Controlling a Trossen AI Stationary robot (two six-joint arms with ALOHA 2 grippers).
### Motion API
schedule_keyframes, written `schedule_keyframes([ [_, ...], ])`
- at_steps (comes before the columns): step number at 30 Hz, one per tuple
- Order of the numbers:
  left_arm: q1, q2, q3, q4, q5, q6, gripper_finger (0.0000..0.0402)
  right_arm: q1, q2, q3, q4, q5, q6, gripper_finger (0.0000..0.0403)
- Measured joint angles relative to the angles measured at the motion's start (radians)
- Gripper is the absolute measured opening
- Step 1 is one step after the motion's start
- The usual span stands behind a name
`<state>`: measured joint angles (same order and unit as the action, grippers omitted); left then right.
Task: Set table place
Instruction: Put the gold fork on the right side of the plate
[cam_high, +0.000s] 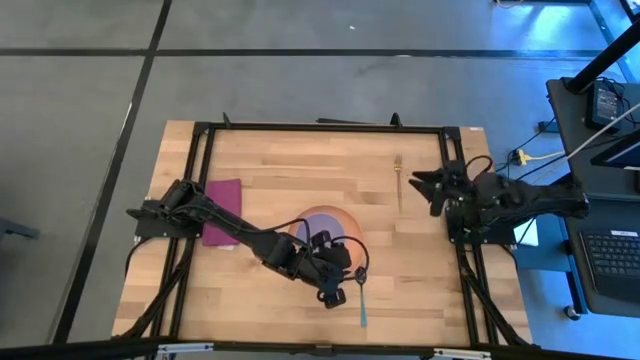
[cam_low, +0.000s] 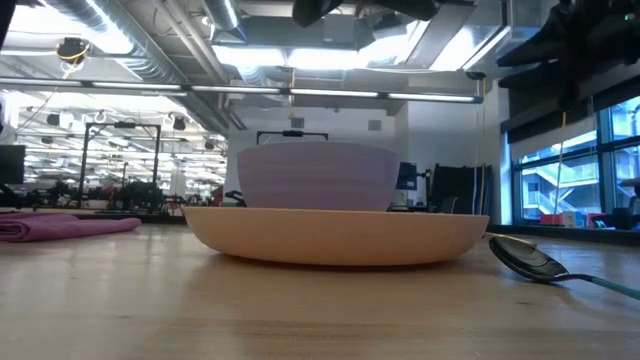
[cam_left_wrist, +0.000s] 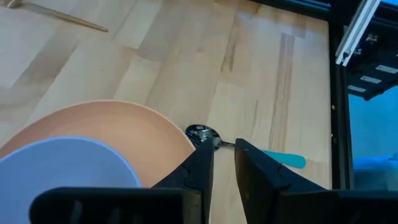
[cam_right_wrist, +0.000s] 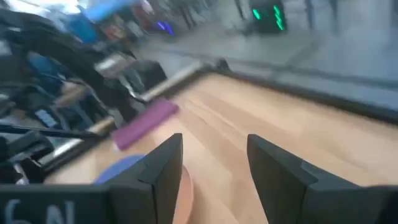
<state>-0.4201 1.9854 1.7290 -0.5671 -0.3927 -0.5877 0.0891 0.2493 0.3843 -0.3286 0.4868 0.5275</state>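
The peach-orange plate (cam_high: 345, 222) lies on the table's near middle with the lavender bowl (cam_high: 312, 232) standing in it; both show in the low view, the plate (cam_low: 335, 235) and the bowl (cam_low: 318, 176). The teal-handled spoon (cam_high: 362, 305) lies flat on the table just right of the plate; it also shows in the low view (cam_low: 528, 259). My left gripper (cam_left_wrist: 224, 157) hovers above the spoon's neck, its fingers a narrow gap apart, holding nothing. The gold fork (cam_high: 398, 175) lies at the far right. My right gripper (cam_right_wrist: 214, 146) is open and empty, near the fork. The magenta napkin (cam_high: 222, 210) lies flat at the left.
The table's black frame (cam_high: 320, 127) runs around the wood top. Bare wood lies between the plate and the fork and along the near edge. My left arm (cam_high: 240, 235) reaches across the napkin's near end and over the plate.
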Motion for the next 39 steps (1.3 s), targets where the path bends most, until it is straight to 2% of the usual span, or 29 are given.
schedule_keyframes([
  [6, 0.017, 0.000, 0.000, -0.001, -0.011, 0.022, 0.0055, 0.000, 0.140, 0.177, -0.323, 0.015, 0.141, 0.0181],
  [13, 0.053, 0.000, 0.000, -0.002, -0.016, 0.049, 0.0055, -0.030, 0.377, 0.264, -0.444, 0.010, 0.233, 0.0181],
  [18, 0.044, 0.000, 0.000, -0.010, -0.017, 0.049, 0.0055, -0.083, 0.518, 0.271, -0.445, 0.018, 0.287, 0.0181],
  [29, -0.013, 0.001, 0.000, -0.049, -0.085, 0.048, 0.0055, -0.198, 0.724, 0.197, -0.432, 0.073, 0.466, 0.0181],
  [39, -0.039, 0.001, 0.000, -0.053, -0.123, 0.040, 0.0055, -0.252, 0.888, 0.155, -0.245, 0.095, 0.485, 0.0181],
])
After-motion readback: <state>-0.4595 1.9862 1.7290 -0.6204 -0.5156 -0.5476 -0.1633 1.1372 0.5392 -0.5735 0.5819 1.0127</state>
